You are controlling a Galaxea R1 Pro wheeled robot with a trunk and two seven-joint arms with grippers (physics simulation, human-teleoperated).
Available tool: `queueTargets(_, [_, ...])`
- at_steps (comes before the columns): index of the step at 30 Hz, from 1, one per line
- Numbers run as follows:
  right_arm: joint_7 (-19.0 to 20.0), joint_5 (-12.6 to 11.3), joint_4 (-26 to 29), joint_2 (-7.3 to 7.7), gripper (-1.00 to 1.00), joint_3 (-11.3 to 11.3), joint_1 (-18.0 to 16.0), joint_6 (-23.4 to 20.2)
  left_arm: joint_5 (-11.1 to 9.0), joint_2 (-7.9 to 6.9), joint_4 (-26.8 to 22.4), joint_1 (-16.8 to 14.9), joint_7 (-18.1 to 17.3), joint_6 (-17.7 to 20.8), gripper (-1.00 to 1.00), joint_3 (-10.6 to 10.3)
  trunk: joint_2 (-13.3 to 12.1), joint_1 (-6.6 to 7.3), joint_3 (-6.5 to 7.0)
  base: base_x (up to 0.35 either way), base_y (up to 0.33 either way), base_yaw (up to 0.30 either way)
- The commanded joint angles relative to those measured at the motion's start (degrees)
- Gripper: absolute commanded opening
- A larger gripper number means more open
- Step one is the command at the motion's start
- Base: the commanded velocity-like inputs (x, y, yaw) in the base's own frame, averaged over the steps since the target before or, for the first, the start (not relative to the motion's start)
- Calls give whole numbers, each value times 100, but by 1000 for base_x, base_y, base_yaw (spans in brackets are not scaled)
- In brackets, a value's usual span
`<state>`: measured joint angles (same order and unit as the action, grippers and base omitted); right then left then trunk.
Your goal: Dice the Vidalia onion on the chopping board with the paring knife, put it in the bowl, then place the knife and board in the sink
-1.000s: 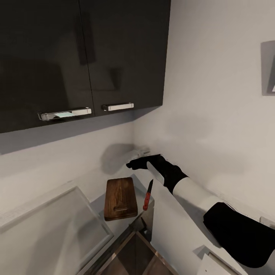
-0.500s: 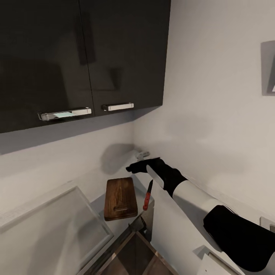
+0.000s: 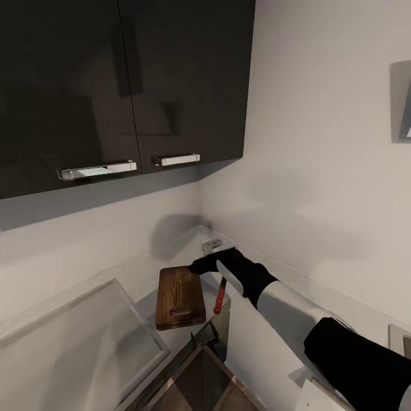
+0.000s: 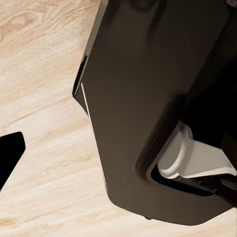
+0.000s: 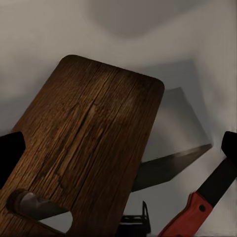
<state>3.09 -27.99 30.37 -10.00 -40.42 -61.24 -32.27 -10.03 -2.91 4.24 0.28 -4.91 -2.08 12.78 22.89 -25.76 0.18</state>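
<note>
The brown wooden chopping board (image 3: 180, 297) lies flat on the grey countertop (image 3: 149, 299), its handle slot toward me; the right wrist view sees it close up (image 5: 94, 143). The paring knife (image 3: 220, 295) lies just right of the board, red handle (image 5: 190, 215) near me, dark blade pointing away. My right gripper (image 3: 198, 266) hovers open just beyond the board's far end and the knife tip, holding nothing (image 5: 118, 148). A steel sink basin edge (image 3: 200, 348) shows below the board. One left fingertip (image 4: 10, 153) shows wide to the side. The onion and bowl are out of view.
Dark wall cabinets (image 3: 125, 85) with chrome handles (image 3: 176, 160) hang above the counter. White walls meet in a corner behind the board. A pale flat panel (image 3: 74, 342) lies at the left. The left wrist camera faces my dark body (image 4: 148, 108) over wood flooring.
My right gripper has moved down and toward me from the back corner, now close over the board's far end and the knife tip. The gripper's small grey part has moved down with it.
</note>
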Motion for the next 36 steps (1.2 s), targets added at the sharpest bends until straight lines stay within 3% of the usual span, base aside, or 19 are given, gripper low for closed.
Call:
queueTargets(1, [14, 23, -2, 0, 100, -8, 25, -32, -60, 1, 11, -2, -35, -46, 100, 6, 3, -2, 0, 0, 0, 0])
queueTargets(8, [16, 20, -4, 0, 100, -11, 211, -257, -53, 10, 7, -3, -36, -88, 100, 6, 3, -2, 0, 0, 0, 0])
queueTargets(11, [9, -97, -8, 0, 100, -10, 260, -256, -47, 10, 7, -2, -36, -90, 100, 6, 3, -2, 0, 0, 0, 0])
queueTargets(18, [-184, -578, -331, 0, 100, -9, 310, -142, -43, 17, 7, -2, -40, -127, 100, 6, 3, -2, 0, 0, 0, 0])
queueTargets(28, [-907, -1300, -460, 0, 100, -9, 313, 372, -43, 50, 7, -2, -39, -193, 100, -13, 3, -2, 0, 0, 0, 0])
queueTargets(36, [-1302, -1456, -461, 0, 100, -9, 313, 563, -43, 50, 7, -2, -38, -196, 100, -20, 3, -2, 0, 0, 0, 0])
